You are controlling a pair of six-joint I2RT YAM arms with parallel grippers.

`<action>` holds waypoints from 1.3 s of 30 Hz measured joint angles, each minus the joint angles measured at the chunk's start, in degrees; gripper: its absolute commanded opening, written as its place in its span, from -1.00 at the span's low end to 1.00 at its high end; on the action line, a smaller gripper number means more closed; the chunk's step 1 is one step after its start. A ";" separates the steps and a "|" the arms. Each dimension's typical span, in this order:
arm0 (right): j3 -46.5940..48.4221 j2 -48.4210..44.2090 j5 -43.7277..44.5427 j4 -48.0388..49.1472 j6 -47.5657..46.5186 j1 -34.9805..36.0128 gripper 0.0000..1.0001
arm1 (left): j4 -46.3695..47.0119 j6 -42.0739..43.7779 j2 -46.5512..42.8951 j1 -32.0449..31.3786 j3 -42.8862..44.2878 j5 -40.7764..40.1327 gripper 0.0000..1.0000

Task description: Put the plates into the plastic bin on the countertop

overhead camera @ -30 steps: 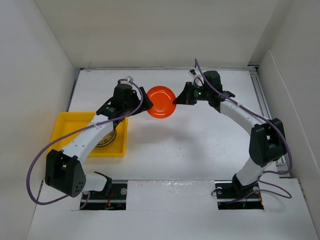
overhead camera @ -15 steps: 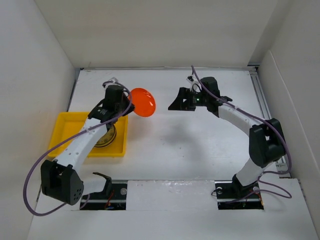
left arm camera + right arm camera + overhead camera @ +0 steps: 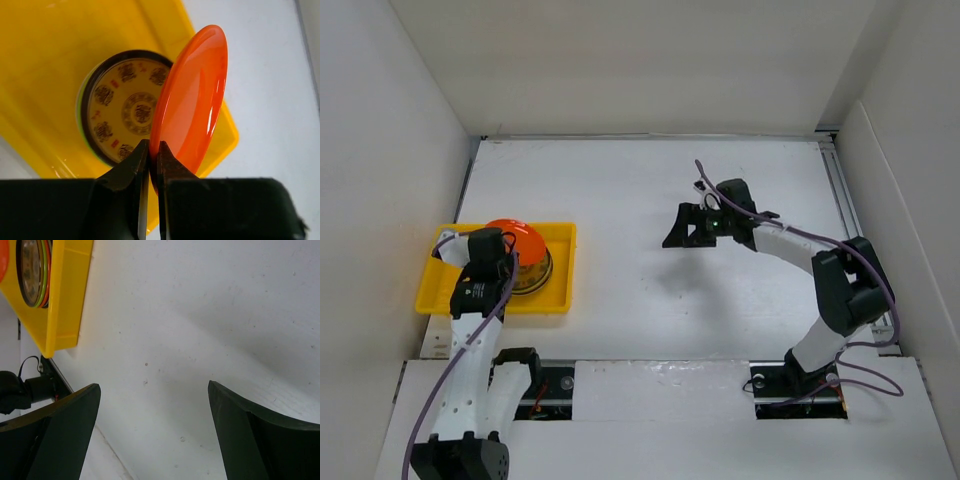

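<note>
My left gripper [image 3: 153,150] is shut on the rim of an orange plate [image 3: 192,95], which stands on edge, tilted, above the yellow plastic bin [image 3: 45,60]. Below it in the bin lies a stack of plates topped by a dark gold-patterned plate [image 3: 120,105]. From above, the orange plate [image 3: 520,238] hangs over the stack [image 3: 536,272] inside the bin [image 3: 440,300], with my left gripper [image 3: 498,252] at its near edge. My right gripper [image 3: 682,230] is open and holds nothing, hovering over the white countertop [image 3: 650,190] right of centre.
White walls enclose the countertop on three sides. In the right wrist view the bin [image 3: 65,305] with its stack of plates [image 3: 31,270] sits at the upper left, beyond my open right gripper [image 3: 152,390]. A rail [image 3: 845,200] runs along the right side.
My right gripper let go of the orange plate, opened and moved lower. My left gripper closed on the plate and carried it left and nearer, to above the bin.
</note>
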 measured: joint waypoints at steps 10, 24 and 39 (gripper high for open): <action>-2.58 -9.75 -0.44 -0.02 -0.59 0.28 0.91 | -2.93 -4.31 -0.28 0.00 -2.60 -0.90 0.99; 0.87 -32.24 14.97 -14.47 -3.54 4.46 1.00 | -2.60 4.17 -5.16 0.04 6.01 9.81 0.99; 26.43 -62.79 43.10 -44.35 -6.49 14.60 1.00 | -6.91 18.27 -30.84 0.02 36.54 13.35 0.99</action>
